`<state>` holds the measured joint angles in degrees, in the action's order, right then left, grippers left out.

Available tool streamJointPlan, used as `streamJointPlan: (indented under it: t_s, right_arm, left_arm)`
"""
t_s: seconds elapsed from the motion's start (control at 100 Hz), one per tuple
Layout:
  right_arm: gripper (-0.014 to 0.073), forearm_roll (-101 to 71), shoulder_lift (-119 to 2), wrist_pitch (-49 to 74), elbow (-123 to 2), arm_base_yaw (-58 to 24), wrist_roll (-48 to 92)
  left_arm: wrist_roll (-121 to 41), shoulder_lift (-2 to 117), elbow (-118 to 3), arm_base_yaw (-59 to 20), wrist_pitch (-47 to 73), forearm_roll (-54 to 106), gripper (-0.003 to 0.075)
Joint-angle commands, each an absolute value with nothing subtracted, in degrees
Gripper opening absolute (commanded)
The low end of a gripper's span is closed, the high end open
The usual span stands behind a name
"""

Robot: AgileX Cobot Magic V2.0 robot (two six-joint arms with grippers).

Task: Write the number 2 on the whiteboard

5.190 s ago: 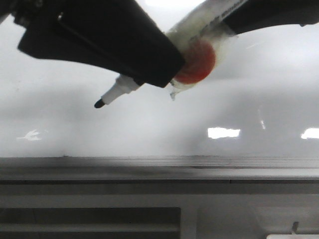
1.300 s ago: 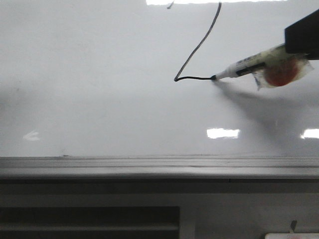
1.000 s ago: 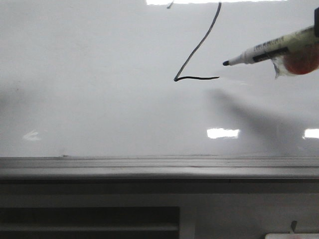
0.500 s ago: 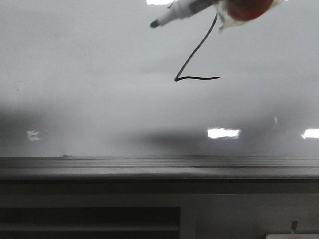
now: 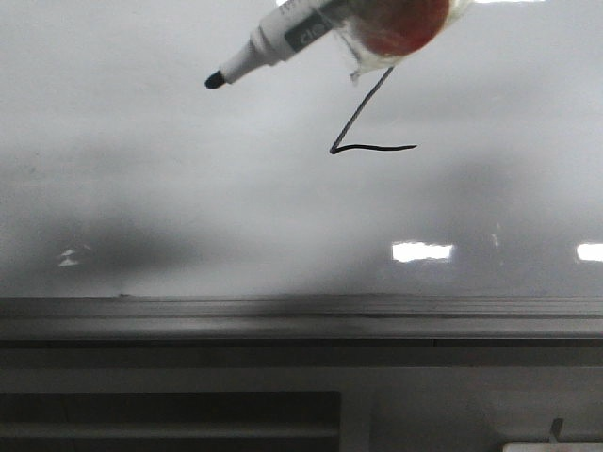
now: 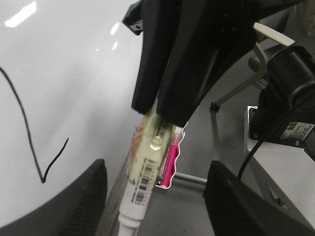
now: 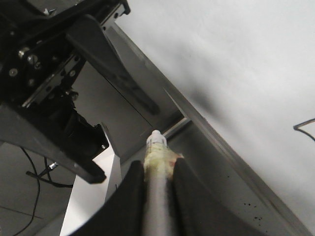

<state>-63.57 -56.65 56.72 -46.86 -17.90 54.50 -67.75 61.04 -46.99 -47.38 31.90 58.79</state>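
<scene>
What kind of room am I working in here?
Probably a lab or test workshop. A large whiteboard with a grey ledge fills the front view, a hand-drawn number 2 on it, and the wrist views show robot arm frames and loose cables.

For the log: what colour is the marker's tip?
Black, clearest in the front view: marker tip.

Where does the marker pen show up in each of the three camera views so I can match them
Front view: marker pen at the top, slanting down-left, tip off the whiteboard.
Left wrist view: its barcoded barrel under the right gripper.
Right wrist view: its barrel between the fingers, tip pointing away.
Shared landmark: the number 2, also at and.
</scene>
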Motion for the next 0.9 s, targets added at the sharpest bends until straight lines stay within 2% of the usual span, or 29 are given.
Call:
streamJointPlan:
  t_s: [0.0, 0.22, 0.29, 0.51, 0.61, 0.79, 0.89]
  right_arm:
    - [-0.0046, -66.32, -56.37, 58.03, -48.92, -17.58, 55.38]
    - [-0.0046, -66.32, -56.37, 59.61, -48.92, -17.58, 55.73]
    - [-0.0046, -66.32, -56.37, 59.87, -48.92, -17.58, 55.73]
    - [-0.0046, -66.32, -56.37, 60.97, -48.92, -17.58, 56.47]
    - [-0.0046, -66.32, -56.37, 61.69, -48.92, -17.58, 57.28]
    - [-0.0047, -66.32, -56.37, 62.32, -48.92, -17.58, 58.41]
    - [-0.0047, -66.32, -56.37, 62.45, -48.92, -17.58, 58.41]
  left_arm:
    - [-69.01, 62.13, -49.68, -49.24, 28.88, 61.24, 0.0406]
    - [-69.25, 65.11, -50.06, -49.79, 28.30, 60.83, 0.0384]
    - [-69.25, 65.38, -50.06, -49.79, 28.00, 60.71, 0.0345]
    - [-69.25, 65.48, -50.06, -49.79, 28.00, 58.62, 0.0127]
    - [-69.25, 65.48, -50.06, -49.79, 28.62, 58.62, 0.0057]
    - [-69.25, 65.48, -50.06, -49.79, 29.10, 58.62, -0.0019]
    - [-69.25, 65.48, -50.06, -49.79, 29.10, 58.62, -0.0020]
